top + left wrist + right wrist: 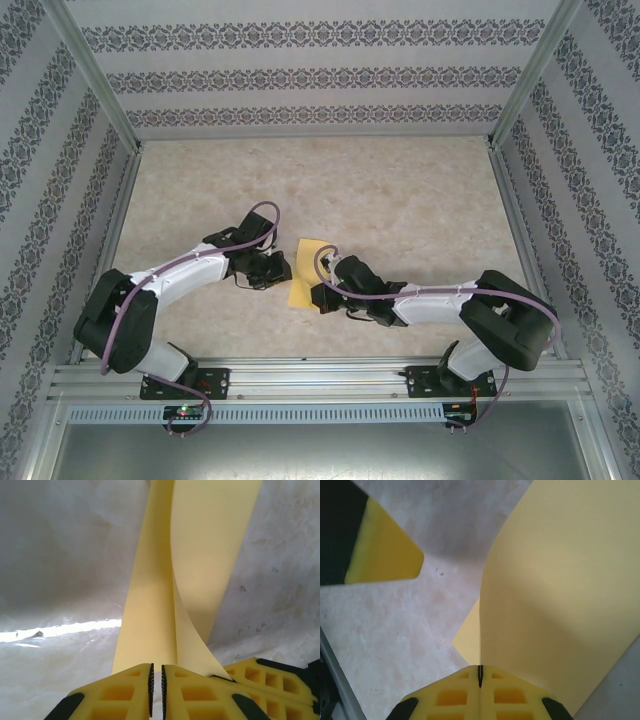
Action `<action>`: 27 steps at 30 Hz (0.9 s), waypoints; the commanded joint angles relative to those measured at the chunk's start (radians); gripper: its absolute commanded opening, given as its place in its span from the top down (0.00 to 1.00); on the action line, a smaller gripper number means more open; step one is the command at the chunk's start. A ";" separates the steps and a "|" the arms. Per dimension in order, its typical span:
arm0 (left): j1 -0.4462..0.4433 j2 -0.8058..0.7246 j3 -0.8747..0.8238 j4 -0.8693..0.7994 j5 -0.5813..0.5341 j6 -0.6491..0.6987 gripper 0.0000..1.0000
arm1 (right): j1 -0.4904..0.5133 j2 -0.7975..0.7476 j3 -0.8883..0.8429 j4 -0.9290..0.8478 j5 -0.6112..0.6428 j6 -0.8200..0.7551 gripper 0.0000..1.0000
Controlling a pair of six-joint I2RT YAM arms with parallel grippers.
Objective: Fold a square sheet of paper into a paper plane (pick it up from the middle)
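The square sheet of paper [303,268] lies yellow-orange on the table between my two grippers, partly folded. In the left wrist view the paper [150,605] runs away from my left gripper [156,667], whose jaws stand a thin slit apart at its near edge, with nothing clearly between them. My right gripper [480,669] is shut on the edge of a flap of the paper [560,605], which curves up and to the right. One of the right gripper's fingers [265,680] pinches that flap beside the left jaws. The paper plane is out of view.
The beige marbled tabletop [400,200] extends far beyond the paper. Patterned walls and aluminium posts [95,85] enclose it, and a metal rail [320,378] runs along the near edge at the arm bases. A left finger [385,555] hangs near the flap.
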 commanded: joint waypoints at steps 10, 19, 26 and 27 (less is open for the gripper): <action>-0.082 0.148 0.044 0.043 0.017 -0.011 0.90 | -0.045 0.007 -0.030 0.066 -0.062 0.071 1.00; -0.087 0.212 0.055 0.002 -0.013 0.010 0.93 | -0.090 -0.020 0.001 -0.081 -0.066 0.036 0.99; -0.087 0.229 0.072 -0.031 -0.031 0.040 0.95 | -0.141 -0.042 0.065 -0.264 -0.062 -0.055 0.98; -0.087 0.230 0.073 -0.032 -0.032 0.039 0.95 | -0.148 -0.040 0.075 -0.284 -0.069 -0.069 0.97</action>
